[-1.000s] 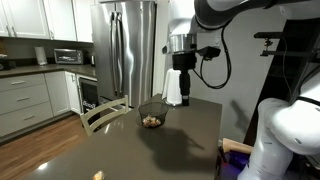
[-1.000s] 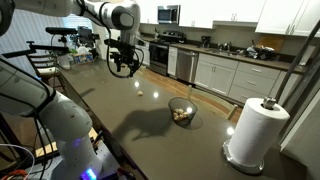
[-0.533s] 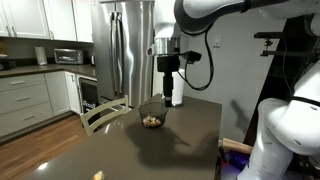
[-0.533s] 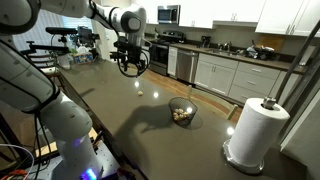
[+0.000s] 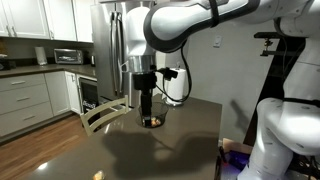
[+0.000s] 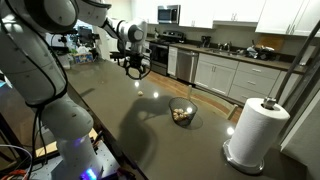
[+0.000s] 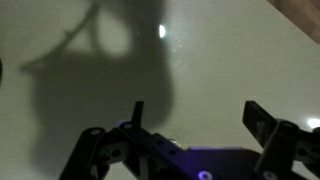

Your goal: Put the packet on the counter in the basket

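- In an exterior view, my claw (image 5: 147, 112) hangs fingers-down above the counter (image 5: 190, 140), toward its far edge. From this side it stands in front of the basket (image 5: 158, 122) and partly covers it, and I cannot tell here how far my fingers are spread.
- In the same view the packet (image 5: 99, 175) lies flat close to the near edge of the counter, well apart from both the basket and my claw. It is only a small pale speck on the dark top.
- A wooden chair (image 5: 105, 113) stands at the far edge, with the steel fridge (image 5: 125, 50) behind it.
- In an exterior view from the opposite side, my claw (image 6: 135, 68) hovers over the far end of the counter (image 6: 150, 140), its fingers apart and nothing between them.
- Here the packet (image 6: 141, 94) sits on the bare top near my claw, between it and the basket (image 6: 182, 112). The basket stands closer to the middle with small tan items inside.
- A white paper towel roll (image 6: 255, 130) stands upright near the edge that faces the white cabinets.
- In the wrist view my claw (image 7: 197, 112) is spread wide. One dark fingertip (image 7: 138, 112) stands well apart from its mate, with only shadowed counter (image 7: 230, 50) between them. Neither packet nor basket shows here.
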Robot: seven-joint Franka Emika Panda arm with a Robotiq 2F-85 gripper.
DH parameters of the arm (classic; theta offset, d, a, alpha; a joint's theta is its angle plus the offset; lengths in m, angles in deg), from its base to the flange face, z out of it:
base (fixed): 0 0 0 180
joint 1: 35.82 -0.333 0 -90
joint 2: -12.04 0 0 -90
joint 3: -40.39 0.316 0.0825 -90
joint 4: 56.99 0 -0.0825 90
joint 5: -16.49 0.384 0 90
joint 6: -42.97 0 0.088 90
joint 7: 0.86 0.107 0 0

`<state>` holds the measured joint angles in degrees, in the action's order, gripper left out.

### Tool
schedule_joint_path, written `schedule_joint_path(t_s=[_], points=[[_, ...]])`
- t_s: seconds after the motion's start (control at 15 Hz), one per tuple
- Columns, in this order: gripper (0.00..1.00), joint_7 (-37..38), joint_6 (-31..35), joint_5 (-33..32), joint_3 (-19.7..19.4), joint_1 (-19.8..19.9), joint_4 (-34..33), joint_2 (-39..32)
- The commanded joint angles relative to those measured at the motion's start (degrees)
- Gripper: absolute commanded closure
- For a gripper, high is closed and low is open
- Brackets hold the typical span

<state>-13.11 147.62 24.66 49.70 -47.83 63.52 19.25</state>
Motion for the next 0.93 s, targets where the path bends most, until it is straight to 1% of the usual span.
schedule_joint_path(t_s=[0.0, 0.27, 0.53, 0.73, 0.87], points=[[0.00, -3.1, 1.9, -1.2, 1.9, -1.1, -4.7, -7.4], [0.00, -4.8, 4.9, -2.2, 3.9, -2.1, -8.4, -14.5], [0.00, -5.2, 8.8, -5.0, 5.2, -3.0, -12.5, -21.6], [0.00, -5.5, 12.3, -7.4, 5.5, -3.3, -14.3, -25.1], [0.00, -7.6, 16.0, -6.9, 5.8, -2.6, -14.2, -26.0]])
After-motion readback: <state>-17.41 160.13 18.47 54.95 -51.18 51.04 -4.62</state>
